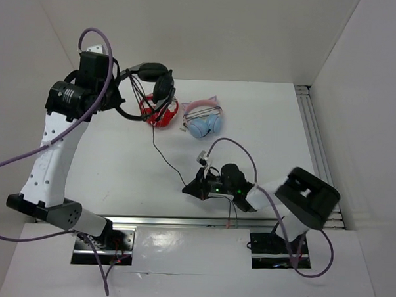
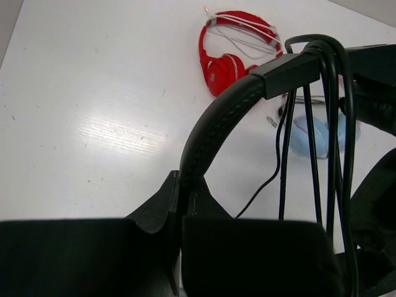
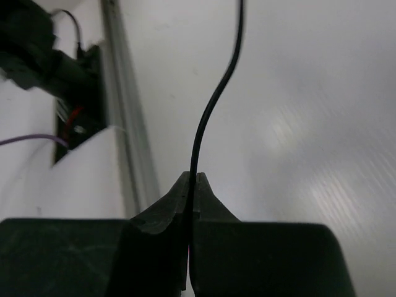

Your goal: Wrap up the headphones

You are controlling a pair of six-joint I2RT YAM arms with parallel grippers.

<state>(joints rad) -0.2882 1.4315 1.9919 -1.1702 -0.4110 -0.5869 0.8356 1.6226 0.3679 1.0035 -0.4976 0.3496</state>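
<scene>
**Item 1.** Black headphones (image 2: 210,130), raised clear of the counter (image 1: 118,171) at its far left. The left jaws were closed on the padded headband, probably holding it up to serve as a spool. Several strands of cable hung over the band.

**Item 2.** Thin black cable (image 3: 202,124), running from the headset down to the right jaws. These were pinched shut on it near the counter's front, presumably to keep it taut for winding.

**Also present.** Red headphones (image 2: 232,52) and light-blue headphones (image 1: 202,124), both lying on the counter, apart from the jaws.
</scene>
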